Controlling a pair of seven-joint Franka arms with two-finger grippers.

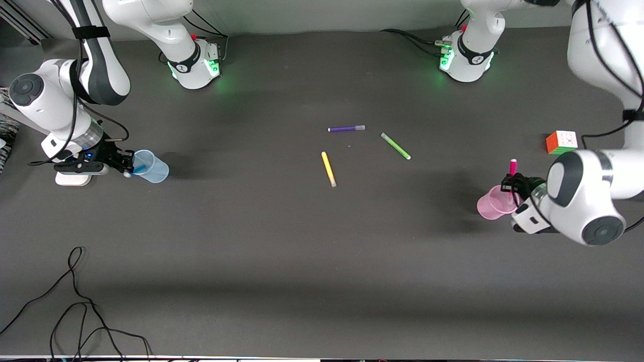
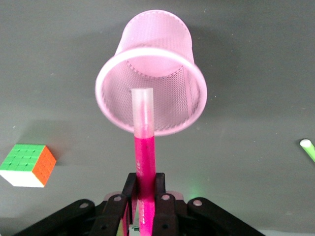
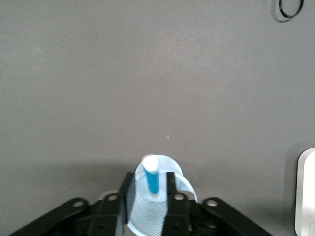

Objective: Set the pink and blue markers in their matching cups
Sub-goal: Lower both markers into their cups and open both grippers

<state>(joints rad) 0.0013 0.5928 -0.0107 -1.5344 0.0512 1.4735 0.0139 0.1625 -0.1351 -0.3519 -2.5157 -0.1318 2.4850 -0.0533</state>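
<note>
The pale blue cup [image 1: 153, 168] stands at the right arm's end of the table. My right gripper [image 1: 128, 165] is at its rim. In the right wrist view the fingers [image 3: 127, 192] are spread beside the blue marker [image 3: 152, 181], which stands in the blue cup [image 3: 147, 216] untouched. The blue marker [image 1: 140, 164] shows through the cup wall. My left gripper [image 1: 512, 182] is shut on the pink marker [image 1: 513, 166] just above the pink cup [image 1: 490, 203]. In the left wrist view the pink marker [image 2: 144, 152] points its pale cap at the pink cup's [image 2: 152, 54] mouth.
A purple marker [image 1: 346, 128], a green marker [image 1: 395, 146] and a yellow marker [image 1: 328, 169] lie mid-table. A colour cube [image 1: 561, 142] sits near the pink cup, farther from the front camera. A black cable [image 1: 75, 301] loops near the front edge at the right arm's end.
</note>
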